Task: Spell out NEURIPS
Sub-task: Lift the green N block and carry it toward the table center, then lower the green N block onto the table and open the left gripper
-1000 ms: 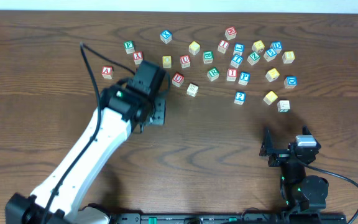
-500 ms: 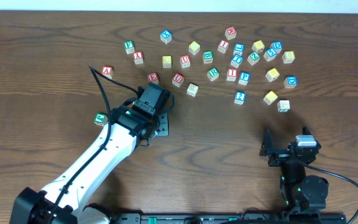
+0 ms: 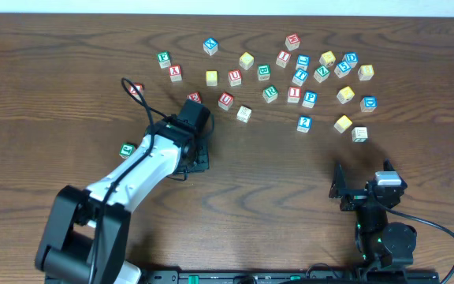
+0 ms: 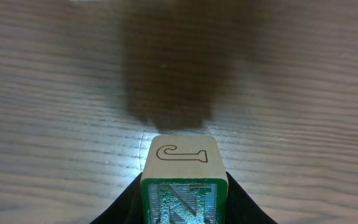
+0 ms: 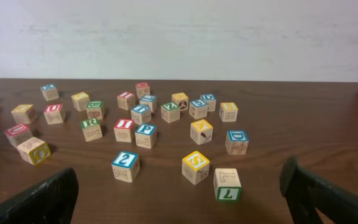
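Scene: a dark wooden table [image 3: 290, 197] seen from above, with two robot arms and small wooden alphabet cubes.
Landmark: a lone green cube [image 3: 127, 149], lying apart from the rest; its letter is too small to read.
Left gripper [image 3: 199, 160]: near the lone green cube, to its right and slightly closer to the robot; its fingers pinch a cube from both sides.
N cube [image 4: 183, 177]: held in the left gripper. The wrist view shows a green face with N and a bare-wood face with an outlined J. Whether it touches the table, I cannot tell.
Right gripper [image 3: 361, 188]: well apart from the lone green cube, far to its right and closer to the robot; fingers spread wide, holding nothing.
Loose cubes [image 3: 294, 94]: scattered beyond the lone green cube, to its right.
Step in hand: probably setting down N as the first letter.
How to do it well: lower it straight and seat it flat before spreading the fingers, with bare table to its right for six more cubes. Then lift straight up so the cube is not dragged or turned.
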